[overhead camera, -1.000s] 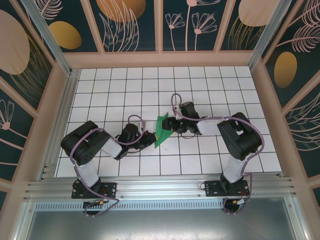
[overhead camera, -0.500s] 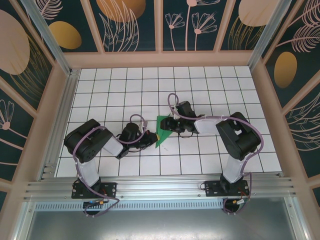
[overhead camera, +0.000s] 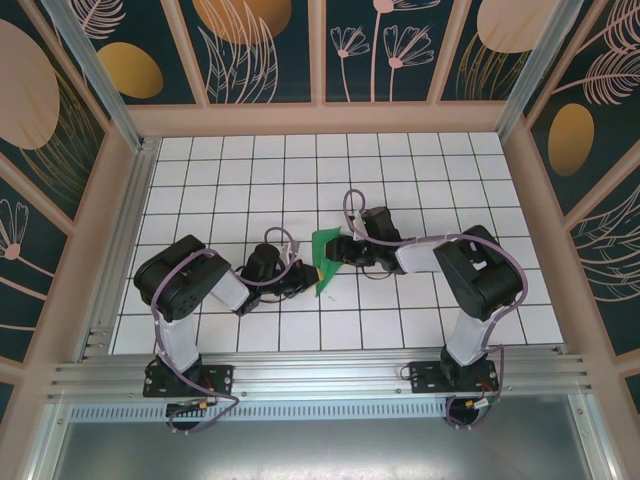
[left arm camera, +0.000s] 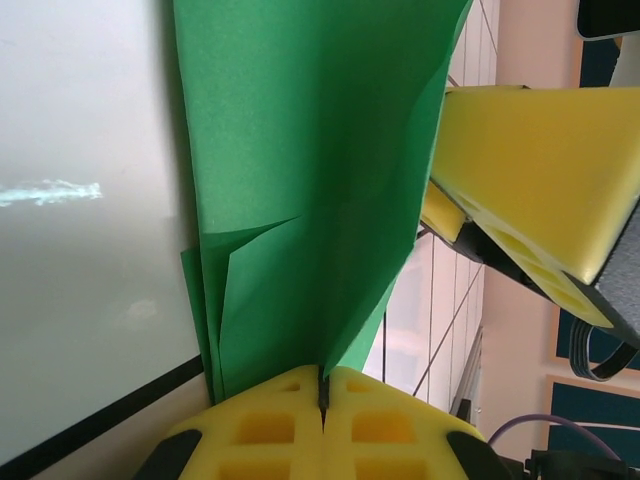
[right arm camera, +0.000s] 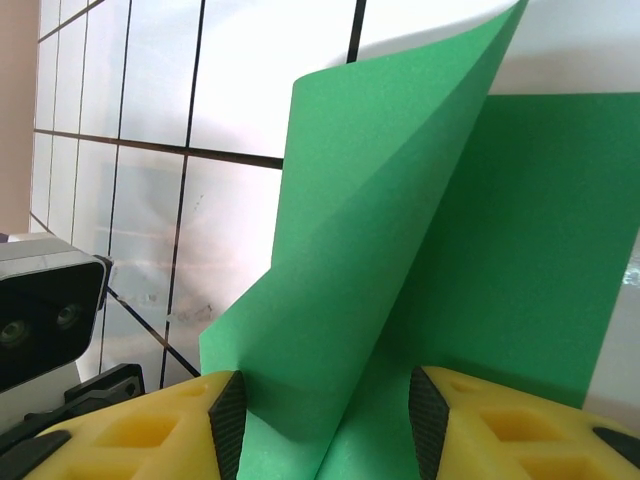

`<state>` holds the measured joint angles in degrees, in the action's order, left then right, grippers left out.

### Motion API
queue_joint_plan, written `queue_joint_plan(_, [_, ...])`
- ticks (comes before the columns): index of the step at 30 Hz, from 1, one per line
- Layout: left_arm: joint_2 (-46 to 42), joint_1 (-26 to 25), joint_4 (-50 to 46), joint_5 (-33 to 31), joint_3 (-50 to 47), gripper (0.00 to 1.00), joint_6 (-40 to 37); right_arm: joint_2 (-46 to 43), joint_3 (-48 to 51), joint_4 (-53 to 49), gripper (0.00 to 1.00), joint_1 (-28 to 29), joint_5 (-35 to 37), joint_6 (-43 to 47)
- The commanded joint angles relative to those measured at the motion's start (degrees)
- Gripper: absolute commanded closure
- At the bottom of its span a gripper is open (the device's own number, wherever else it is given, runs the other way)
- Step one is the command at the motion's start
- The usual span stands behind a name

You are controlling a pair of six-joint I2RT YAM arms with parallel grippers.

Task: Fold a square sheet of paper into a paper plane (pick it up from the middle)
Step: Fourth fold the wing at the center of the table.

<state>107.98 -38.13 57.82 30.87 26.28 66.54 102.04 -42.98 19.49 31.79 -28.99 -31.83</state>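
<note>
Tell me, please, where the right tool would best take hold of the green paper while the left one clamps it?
Best the raised flap of the green paper, approached from the right, opposite the left tool, which is shut on the folded end. That flap stands up thin and curved between the right tool's open jaws, so closing across its faces should probably catch it.

Left gripper (left arm camera: 323,395) pinching folded green paper (left arm camera: 310,150) at its bottom edge — right gripper (left arm camera: 465,205) just beside, white tiles (left arm camera: 440,300) behind
</note>
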Motion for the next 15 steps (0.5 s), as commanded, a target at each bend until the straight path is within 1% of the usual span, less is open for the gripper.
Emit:
queue_joint_plan(1, [1.9,0.0,0.3,0.3,0.6,1.0,0.5,0.9,2.1,-1.9,0.49,-0.1,0.5,1.3])
queue_joint_plan(5, [2.0,0.0,-1.6,0.0,0.7,1.0,0.0,-4.0,-0.4,-4.2,0.48,-0.1,0.7,2.1])
queue_joint_plan(11, [2.2,0.0,-2.8,-0.3,0.8,1.0,-0.4,-10.6,-1.9,-8.1,0.46,-0.1,4.8,2.9])
queue_joint_plan(13, [2.3,0.1,-2.8,-0.2,0.9,1.0,-0.4,-10.9,-1.6,-9.0,0.47,0.0,5.0,3.0])
queue_joint_plan(15, [2.6,0.0,-2.8,-0.1,1.0,1.0,-0.3,-10.0,-1.2,-9.5,0.51,0.2,5.0,2.9])
